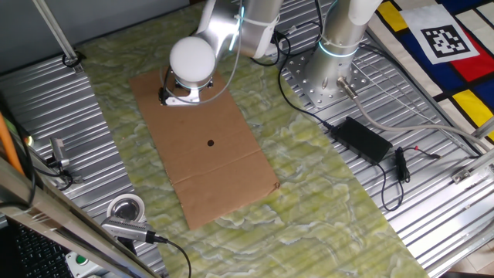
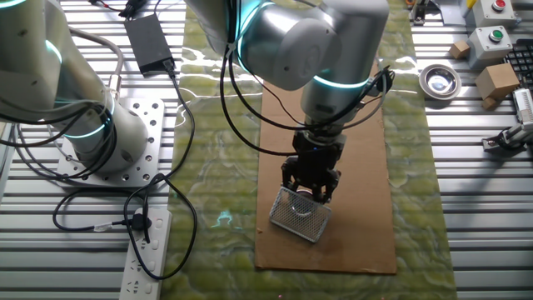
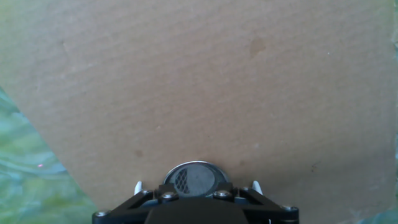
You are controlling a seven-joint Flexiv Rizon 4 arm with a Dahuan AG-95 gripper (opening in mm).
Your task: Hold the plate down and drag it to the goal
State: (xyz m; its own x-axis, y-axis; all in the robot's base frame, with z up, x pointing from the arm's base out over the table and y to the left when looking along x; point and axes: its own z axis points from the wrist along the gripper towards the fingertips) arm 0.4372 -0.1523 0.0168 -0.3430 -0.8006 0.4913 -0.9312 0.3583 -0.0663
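A: Plate [image 3: 194, 177] sits on the cardboard sheet [image 1: 204, 147], right under the gripper [image 2: 311, 185]. Black dot [image 1: 211, 142] lies mid-sheet, well apart.

B: Risk?

A: Too little downward force and the plate slips free; too much could shift the sheet.

B: Gripper width?

A: Cannot tell. Tips hidden. Contact unconfirmed.

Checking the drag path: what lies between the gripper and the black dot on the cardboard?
Nothing but bare cardboard. One fixed view shows the stretch from the gripper to the black dot unobstructed.
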